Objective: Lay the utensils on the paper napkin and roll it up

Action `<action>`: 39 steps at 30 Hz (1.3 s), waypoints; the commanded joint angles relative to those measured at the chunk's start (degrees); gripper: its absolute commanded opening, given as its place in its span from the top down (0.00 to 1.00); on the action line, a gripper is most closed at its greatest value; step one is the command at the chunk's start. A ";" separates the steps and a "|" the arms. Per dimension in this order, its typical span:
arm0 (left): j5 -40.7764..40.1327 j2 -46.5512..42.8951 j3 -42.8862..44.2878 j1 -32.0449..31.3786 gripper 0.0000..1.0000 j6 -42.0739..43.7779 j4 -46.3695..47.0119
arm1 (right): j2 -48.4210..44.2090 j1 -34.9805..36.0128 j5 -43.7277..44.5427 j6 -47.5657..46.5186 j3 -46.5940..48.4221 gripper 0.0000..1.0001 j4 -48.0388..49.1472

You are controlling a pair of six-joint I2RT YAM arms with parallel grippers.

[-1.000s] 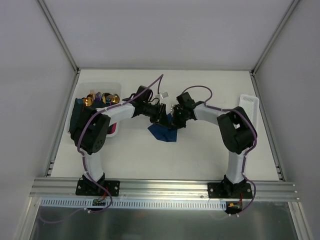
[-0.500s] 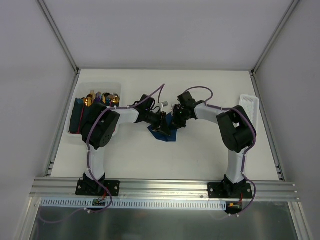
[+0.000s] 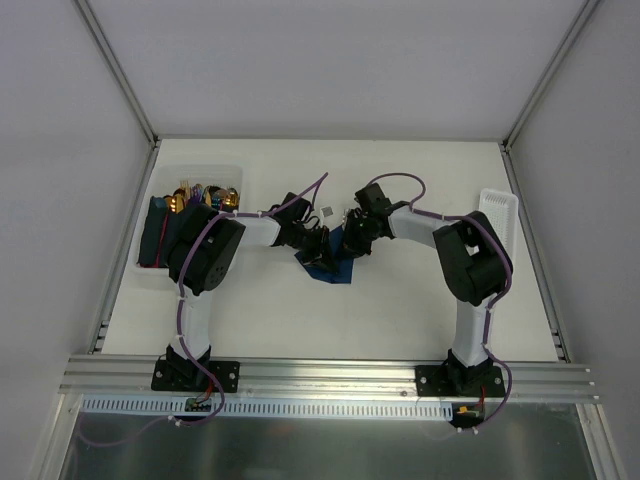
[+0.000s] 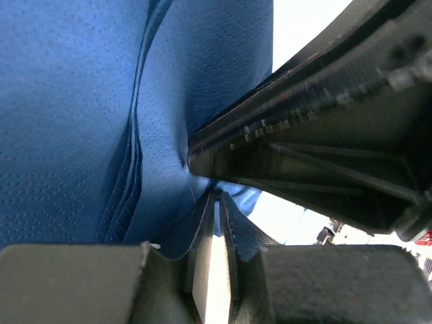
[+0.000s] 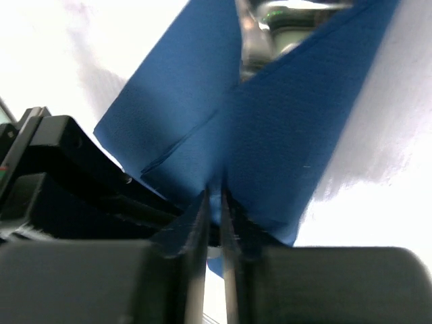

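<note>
Left gripper [image 4: 216, 202] nipped almost shut on the paper napkin [image 4: 74, 101]; right gripper [image 5: 214, 192] a sliver apart at its fold.
Both meet over the napkin, one from its left side, one from its right, tips near each other. A silver utensil [image 5: 253, 40] pokes out of the napkin's far side, dead ahead of the right gripper, its length running away from those tips. Whether the right jaws grip the paper I cannot tell. Rolling likely goes across that axis.

Two robot arms [image 3: 470, 262] are standing bolted to an aluminium rail [image 3: 330, 375] inside a white-panelled booth [image 3: 330, 60], suggesting a robotics lab.
</note>
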 commanded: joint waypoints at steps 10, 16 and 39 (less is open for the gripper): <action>-6.52 1.93 1.85 0.07 0.92 6.07 -9.57 | -6.62 -3.50 1.75 -3.25 1.79 0.80 -3.60; -5.47 2.19 2.82 0.07 0.92 7.65 -10.53 | -3.38 -3.50 0.25 -3.52 2.49 0.87 -3.34; -4.85 1.49 2.73 0.07 0.92 11.87 -13.78 | 1.28 -5.25 -0.37 -3.33 6.44 0.89 -4.73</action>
